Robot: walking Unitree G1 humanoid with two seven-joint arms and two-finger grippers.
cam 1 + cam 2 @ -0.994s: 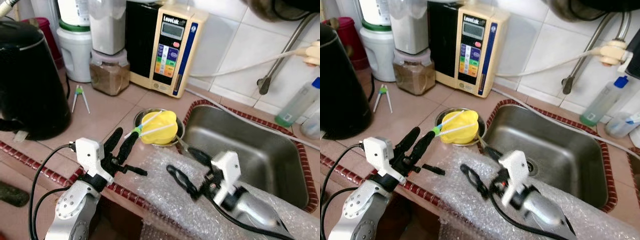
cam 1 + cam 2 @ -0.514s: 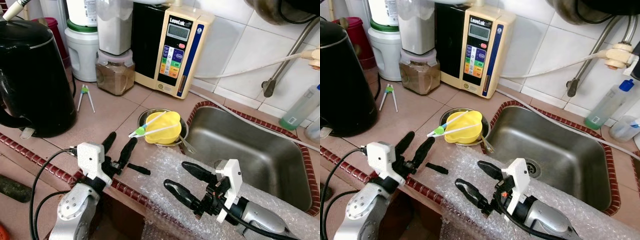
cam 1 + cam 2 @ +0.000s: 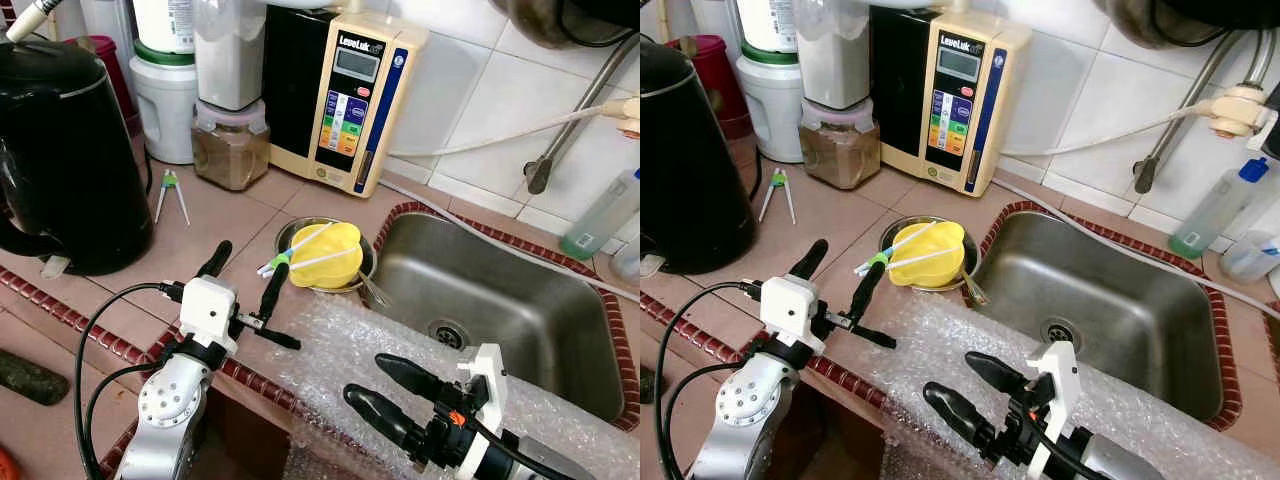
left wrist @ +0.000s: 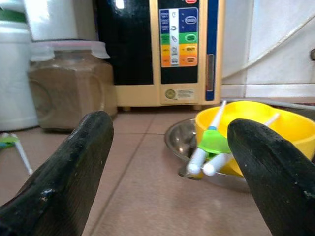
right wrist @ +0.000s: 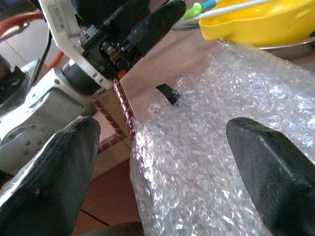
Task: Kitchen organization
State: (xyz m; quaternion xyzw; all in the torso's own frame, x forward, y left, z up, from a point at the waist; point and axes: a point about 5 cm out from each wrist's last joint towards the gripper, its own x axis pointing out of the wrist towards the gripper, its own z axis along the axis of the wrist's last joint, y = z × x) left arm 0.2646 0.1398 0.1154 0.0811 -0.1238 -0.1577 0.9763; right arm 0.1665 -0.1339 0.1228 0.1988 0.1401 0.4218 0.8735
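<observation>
Left gripper (image 3: 246,276) fingers spread wide over the counter's (image 3: 220,225) front edge, aimed at the yellow bowl (image 3: 325,253) by the sink's (image 3: 480,290) left rim; right gripper (image 3: 390,392) also open over bubble wrap (image 3: 350,345)

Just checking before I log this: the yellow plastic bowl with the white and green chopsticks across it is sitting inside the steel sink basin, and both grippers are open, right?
Not quite. The yellow plastic bowl, with the white and green chopsticks across it, sits in a small round metal dish on the tiled counter beside the steel sink basin, as the left eye view shows. The left gripper and right gripper are open.
</observation>
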